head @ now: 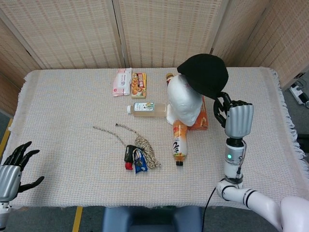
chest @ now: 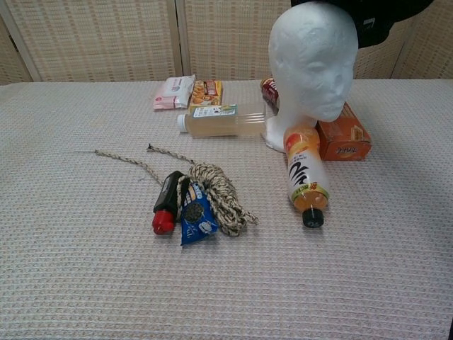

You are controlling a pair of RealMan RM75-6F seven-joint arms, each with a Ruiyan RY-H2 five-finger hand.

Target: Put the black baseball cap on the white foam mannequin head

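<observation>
The black baseball cap [head: 206,75] hangs in the air over the upper right of the white foam mannequin head [head: 183,99], covering part of it in the head view. My right hand [head: 236,118] grips the cap at its right rear edge. In the chest view the cap [chest: 375,20] shows at the top edge, just above and right of the foam head [chest: 313,60]; whether it touches the head cannot be told. My left hand [head: 12,171] hangs off the table's front left corner, holding nothing, fingers spread.
An orange drink bottle [head: 179,141] lies in front of the head, an orange box [head: 203,116] to its right, a clear bottle [head: 145,109] to its left. Snack packets [head: 129,81] lie behind. A rope coil [head: 145,151] and small packets sit mid-table.
</observation>
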